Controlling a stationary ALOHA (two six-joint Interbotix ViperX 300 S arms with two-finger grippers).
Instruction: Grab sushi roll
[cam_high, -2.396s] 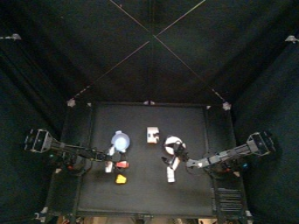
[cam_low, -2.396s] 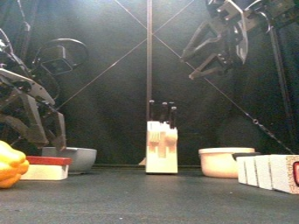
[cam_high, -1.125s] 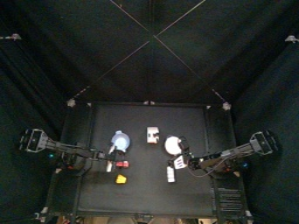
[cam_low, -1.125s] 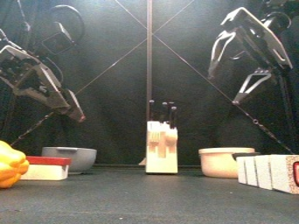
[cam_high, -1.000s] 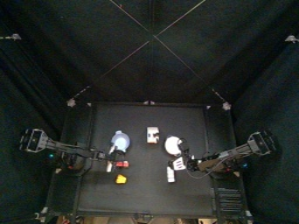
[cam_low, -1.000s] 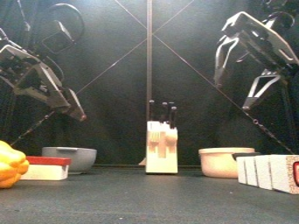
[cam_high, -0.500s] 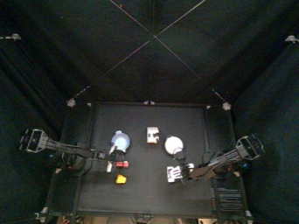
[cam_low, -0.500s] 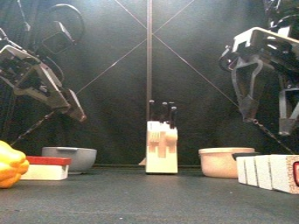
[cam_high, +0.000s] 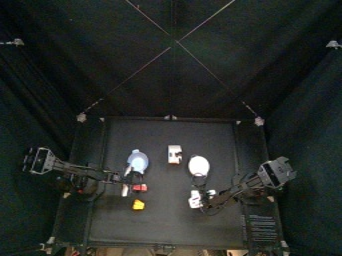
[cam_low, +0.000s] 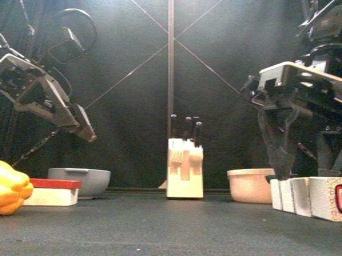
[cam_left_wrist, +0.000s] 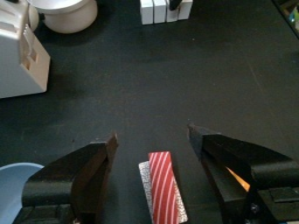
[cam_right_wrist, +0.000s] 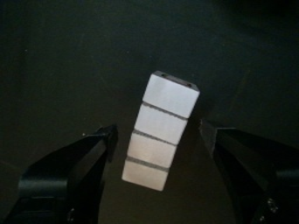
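The sushi roll (cam_right_wrist: 162, 131) is a white row of several pieces lying flat on the black table, at the front right (cam_high: 195, 200) and low at the right edge of the front view (cam_low: 311, 197). My right gripper (cam_right_wrist: 156, 131) hangs straight above it, open, one jaw on each side of the roll and not touching it (cam_low: 305, 160). The left gripper (cam_left_wrist: 153, 137) is open too and holds nothing. It hovers on the left side of the table (cam_high: 118, 183) over a red and white block (cam_left_wrist: 160, 179).
A white bowl (cam_high: 199, 165), a knife block (cam_high: 175, 153) and a blue bowl (cam_high: 136, 160) stand mid-table. A yellow pepper (cam_high: 138, 204) lies front left beside the red block (cam_low: 54, 191). Black curtains close in all sides.
The right arm has swung toward the table's front and dropped until its open jaws hang just over the sushi roll. The left arm has lifted its gripper higher.
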